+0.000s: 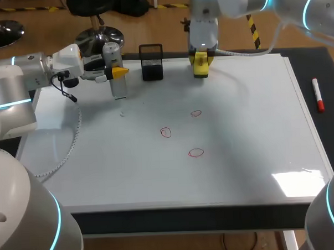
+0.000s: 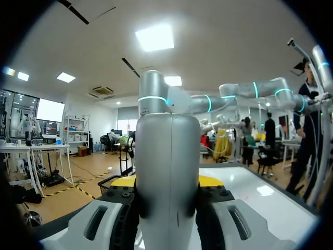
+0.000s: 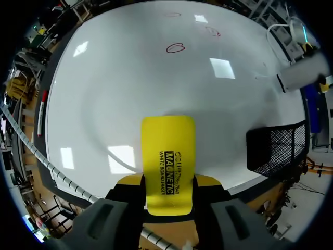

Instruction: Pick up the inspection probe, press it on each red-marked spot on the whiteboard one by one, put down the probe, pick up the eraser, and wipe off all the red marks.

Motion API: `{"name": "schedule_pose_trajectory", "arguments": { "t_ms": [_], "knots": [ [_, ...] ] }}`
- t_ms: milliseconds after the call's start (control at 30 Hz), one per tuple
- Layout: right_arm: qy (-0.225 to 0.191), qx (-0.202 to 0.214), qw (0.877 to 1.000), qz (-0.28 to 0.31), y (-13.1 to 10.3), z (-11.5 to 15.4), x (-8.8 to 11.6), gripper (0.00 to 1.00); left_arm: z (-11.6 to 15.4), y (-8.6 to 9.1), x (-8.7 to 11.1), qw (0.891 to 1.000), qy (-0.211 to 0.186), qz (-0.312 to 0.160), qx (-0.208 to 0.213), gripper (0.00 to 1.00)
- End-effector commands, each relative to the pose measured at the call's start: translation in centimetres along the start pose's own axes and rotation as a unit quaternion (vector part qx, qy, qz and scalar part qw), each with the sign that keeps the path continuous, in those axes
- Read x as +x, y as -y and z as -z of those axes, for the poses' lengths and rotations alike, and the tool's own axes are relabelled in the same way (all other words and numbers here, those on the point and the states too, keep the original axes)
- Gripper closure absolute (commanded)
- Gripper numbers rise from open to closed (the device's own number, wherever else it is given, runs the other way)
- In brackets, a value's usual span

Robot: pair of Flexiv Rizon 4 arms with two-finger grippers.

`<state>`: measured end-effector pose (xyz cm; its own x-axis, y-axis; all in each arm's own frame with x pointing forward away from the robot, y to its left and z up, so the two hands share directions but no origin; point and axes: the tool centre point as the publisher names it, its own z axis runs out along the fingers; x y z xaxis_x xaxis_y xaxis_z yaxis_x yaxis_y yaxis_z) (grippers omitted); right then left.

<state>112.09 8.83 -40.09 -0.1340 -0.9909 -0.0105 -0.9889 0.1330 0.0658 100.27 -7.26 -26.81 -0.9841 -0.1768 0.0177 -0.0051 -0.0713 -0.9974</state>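
White and glossy, the whiteboard (image 1: 240, 155) covers most of the table and lies on a dark mat (image 1: 326, 62) that shows along its right side and near edge. Three red marks sit around the middle of the board: a small ring (image 1: 196, 114) farthest from the robot, a ring with a stroke inside it (image 1: 165, 132) a little nearer and to the left, and an oval (image 1: 196, 152) nearest of all. The left gripper (image 1: 118, 73) comes in from the left near the far left corner of the board. Its two yellow-tipped fingers are pressed against the sides of the probe (image 1: 115, 77), a silver cylinder held upright. Whether the lower end of the probe touches the board cannot be told. In the left wrist view the probe (image 2: 166, 156) rises between the fingers and hides much of what lies ahead. The right gripper (image 3: 168, 182) hangs over the far edge of the board, closed on the yellow eraser (image 3: 167, 151), which sticks out flat ahead of the fingers above the bare white surface. A black mesh basket (image 1: 151, 62) stands at the far edge between the two grippers, just beside the probe. A red marker (image 1: 317, 95) lies on the mat off the right edge of the board, well apart from everything else.
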Motion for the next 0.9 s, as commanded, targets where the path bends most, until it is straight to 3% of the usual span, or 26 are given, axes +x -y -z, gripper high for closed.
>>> {"name": "schedule_pose_trajectory", "arguments": {
  "t_ms": [33, 500, 900],
  "knots": [
    [-0.002, 0.005, 1.0, 0.001, -0.8, 2.4, 1.3, 1.0, 0.0, 0.0, -0.1, 1.0, 0.0, 0.0, 0.001, 1.0],
    [-0.003, 0.027, 0.996, -0.083, -0.1, 6.7, 6.5, 1.0, 0.0, 0.0, -0.1, 1.0, 0.0, 0.0, 0.001, 1.0],
    [0.011, 0.044, 0.983, -0.18, 0.1, 8.7, 11.1, 1.0, 0.0, 0.0, -0.1, 1.0, 0.0, 0.0, 0.001, 1.0]
  ]
}}
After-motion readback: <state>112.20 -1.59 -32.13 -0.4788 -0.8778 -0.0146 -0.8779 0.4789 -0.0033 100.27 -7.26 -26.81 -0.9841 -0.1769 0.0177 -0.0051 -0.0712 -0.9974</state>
